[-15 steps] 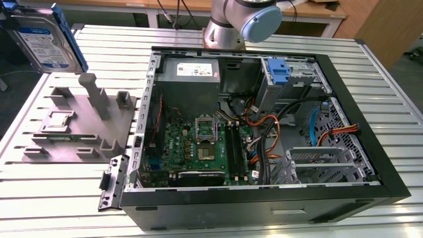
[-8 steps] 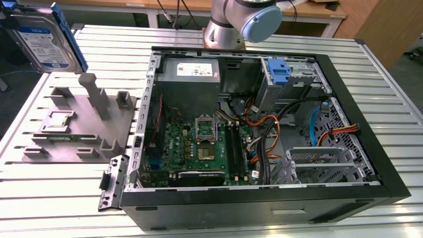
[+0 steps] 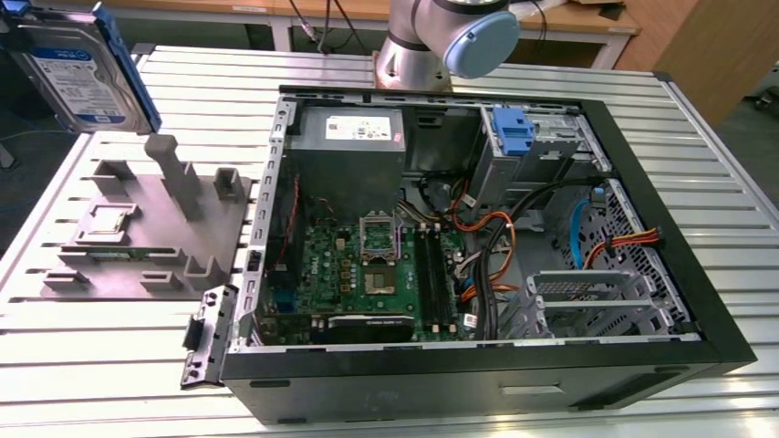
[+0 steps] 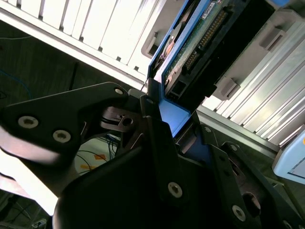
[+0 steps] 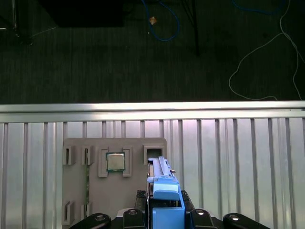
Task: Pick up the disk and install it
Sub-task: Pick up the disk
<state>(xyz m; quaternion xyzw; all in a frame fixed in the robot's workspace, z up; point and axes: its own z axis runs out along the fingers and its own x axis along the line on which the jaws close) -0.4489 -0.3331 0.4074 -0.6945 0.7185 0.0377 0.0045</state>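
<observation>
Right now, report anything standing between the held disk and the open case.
The jaws hold the disk aloft near the grey fixture. Nothing visible stands between it and the open case; the fixture's posts and the case's near wall appear to sit below it.

The silver-grey arm (image 3: 408,46) carries a pale blue joint cap (image 3: 481,41), and its black fingers (image 4: 159,148) show silver screws (image 4: 175,189).

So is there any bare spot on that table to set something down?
The slatted table is bare between the grey fixture block and its near edge, and on the exterior view's right of the computer case. Inside the case, cables crowd it.
</observation>
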